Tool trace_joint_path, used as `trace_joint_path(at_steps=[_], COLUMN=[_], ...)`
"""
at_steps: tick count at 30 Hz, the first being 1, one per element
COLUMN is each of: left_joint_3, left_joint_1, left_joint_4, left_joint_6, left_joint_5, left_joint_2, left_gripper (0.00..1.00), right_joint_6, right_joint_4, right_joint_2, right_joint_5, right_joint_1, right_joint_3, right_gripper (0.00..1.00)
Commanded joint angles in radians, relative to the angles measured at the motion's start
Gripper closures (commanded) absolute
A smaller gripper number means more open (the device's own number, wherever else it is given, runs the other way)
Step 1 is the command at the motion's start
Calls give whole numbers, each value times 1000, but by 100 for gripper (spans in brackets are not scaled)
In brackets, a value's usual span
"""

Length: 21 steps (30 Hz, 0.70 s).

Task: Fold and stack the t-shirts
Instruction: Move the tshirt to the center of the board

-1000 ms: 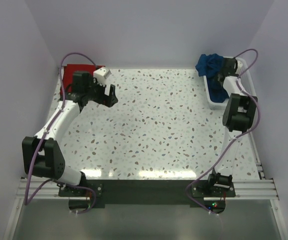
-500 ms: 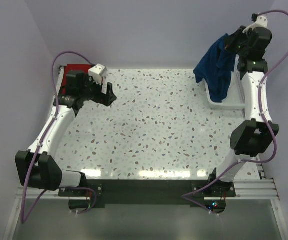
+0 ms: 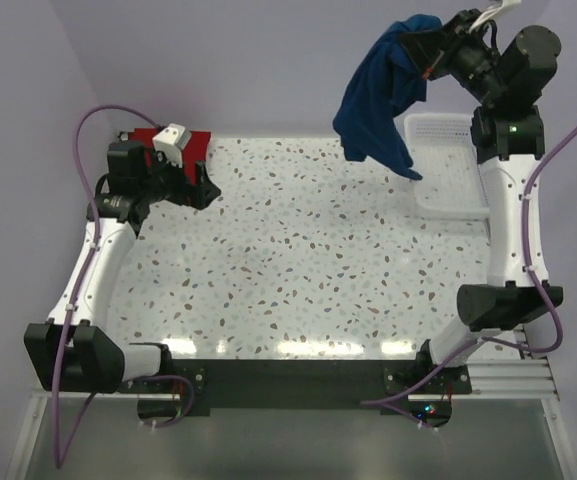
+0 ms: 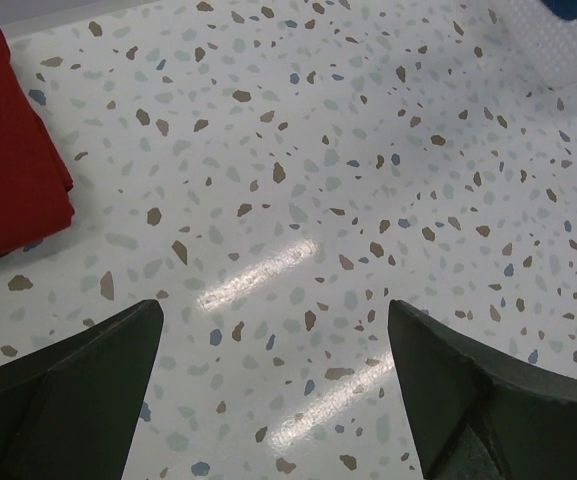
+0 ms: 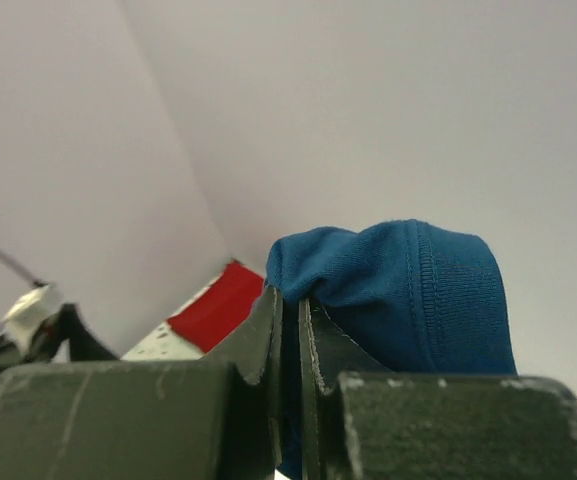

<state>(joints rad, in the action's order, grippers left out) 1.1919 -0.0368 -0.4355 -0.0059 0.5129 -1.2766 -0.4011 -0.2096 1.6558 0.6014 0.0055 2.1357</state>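
Hoisted above the lattice basket (image 3: 453,160), navy t-shirt (image 3: 378,95) dangles pinched tight in the right gripper (image 5: 290,305), a small bite that could slip.

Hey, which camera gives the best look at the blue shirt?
Top external: the whole blue shirt hangs from the right tool. Right wrist shows only a pinched bunch of it; left wrist catches just a blue sliver at its top right corner.
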Motion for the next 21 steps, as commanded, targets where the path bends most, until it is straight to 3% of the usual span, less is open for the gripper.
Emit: trace_joint_path(at_steps=[1, 3, 5, 6, 7, 8, 12, 16, 21], left_joint_3=[43, 46, 48, 46, 43, 32, -8, -51, -98], left_joint_1=[64, 90, 103, 103, 103, 103, 101, 94, -4], left_joint_4=[6, -2, -26, -35, -42, -57, -97, -141, -161], left_joint_6=[-34, -23, 21, 47, 93, 116, 254, 405, 484], left_joint_5=[107, 131, 133, 127, 119, 108, 85, 58, -19], left_joint_2=[23, 26, 33, 42, 46, 51, 77, 51, -59], left_gripper=[0, 0, 0, 0, 0, 0, 0, 0, 5], right_joint_6=[-53, -42, 77, 137, 245, 293, 494, 649, 807], right_joint_4=[82, 37, -77, -121, -184, -206, -309, -466, -602], right_joint_2=[-80, -111, -149, -154, -157, -159, -203, -226, -186], right_joint_5=[55, 13, -49, -102, -154, -149, -126, 1, -156], right_joint_1=[44, 37, 16, 10, -1, -42, -59, -17, 129], right_joint_3=[27, -40, -121, -163, -247, -285, -443, -580, -703], right_gripper=[100, 100, 51, 33, 23, 2, 1, 1, 6])
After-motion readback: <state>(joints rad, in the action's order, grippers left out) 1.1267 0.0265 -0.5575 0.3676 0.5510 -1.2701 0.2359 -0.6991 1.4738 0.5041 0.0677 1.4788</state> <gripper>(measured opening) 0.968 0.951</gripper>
